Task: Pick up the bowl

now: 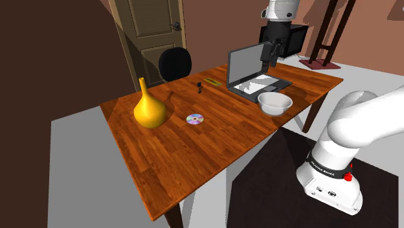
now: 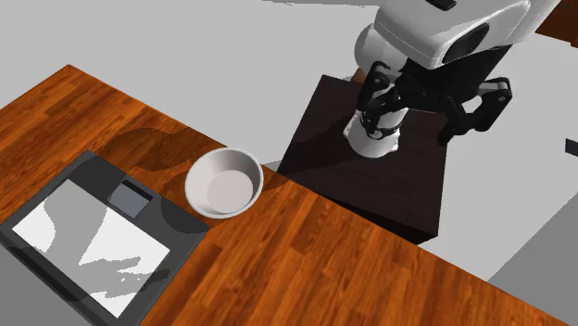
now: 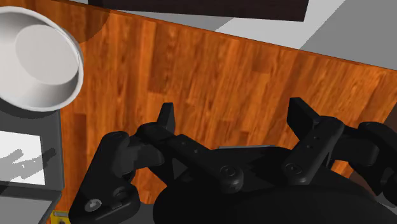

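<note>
A white bowl [image 1: 275, 102] stands upright and empty on the wooden table [image 1: 194, 155], near the edge facing the stand and just in front of an open laptop [image 1: 254, 72]. My black gripper [image 1: 270, 59] hangs well above the laptop and the bowl, touching neither. In the second exterior view the bowl [image 2: 223, 181] sits beside the laptop's corner, with the gripper [image 2: 426, 102] high over the stand side. The wrist view has the fingers [image 3: 167, 118] wide apart and open over bare wood, nothing between them, and the bowl [image 3: 35, 60] lies off to one side, ahead of the gripper [image 3: 234, 118].
A yellow vase [image 1: 149, 110], a disc [image 1: 195, 119], a small black object [image 1: 199, 86] and a flat green strip [image 1: 212, 81] share the table. Behind it are a black chair [image 1: 175, 63] and a door [image 1: 149, 32]. The dark stand [image 2: 370, 167] adjoins the table edge.
</note>
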Available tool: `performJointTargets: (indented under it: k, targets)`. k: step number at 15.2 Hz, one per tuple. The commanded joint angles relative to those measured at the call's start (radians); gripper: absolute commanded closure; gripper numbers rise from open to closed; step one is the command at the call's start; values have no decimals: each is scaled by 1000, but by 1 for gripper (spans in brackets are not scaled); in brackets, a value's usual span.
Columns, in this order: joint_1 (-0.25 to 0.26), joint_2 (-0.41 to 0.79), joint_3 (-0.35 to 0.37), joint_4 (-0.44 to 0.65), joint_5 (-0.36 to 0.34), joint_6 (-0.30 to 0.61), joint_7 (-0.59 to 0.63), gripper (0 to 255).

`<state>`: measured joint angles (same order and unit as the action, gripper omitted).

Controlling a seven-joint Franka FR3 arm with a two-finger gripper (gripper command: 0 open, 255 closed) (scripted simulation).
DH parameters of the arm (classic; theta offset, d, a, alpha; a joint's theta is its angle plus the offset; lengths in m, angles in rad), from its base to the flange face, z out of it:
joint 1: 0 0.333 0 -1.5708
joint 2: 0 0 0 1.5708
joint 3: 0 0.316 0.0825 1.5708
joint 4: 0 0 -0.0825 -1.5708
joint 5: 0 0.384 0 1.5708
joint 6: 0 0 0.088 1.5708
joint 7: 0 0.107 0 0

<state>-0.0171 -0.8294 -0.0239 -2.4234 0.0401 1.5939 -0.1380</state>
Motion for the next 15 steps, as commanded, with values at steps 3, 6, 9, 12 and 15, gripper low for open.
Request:
performJointTargets:
  k: [3, 6, 9, 12, 15]
  targets:
    - [-16, 22, -17, -38, -23, 53, -13, 0]
    - [-42, 63, -44, -86, -58, 136, -31, 0]
    - [-68, 116, -73, -126, -93, 222, -47, 0]
    - [-96, 181, -103, -155, -127, 310, -61, 0]
    - [-123, 257, -133, -174, -160, 401, -74, 0]
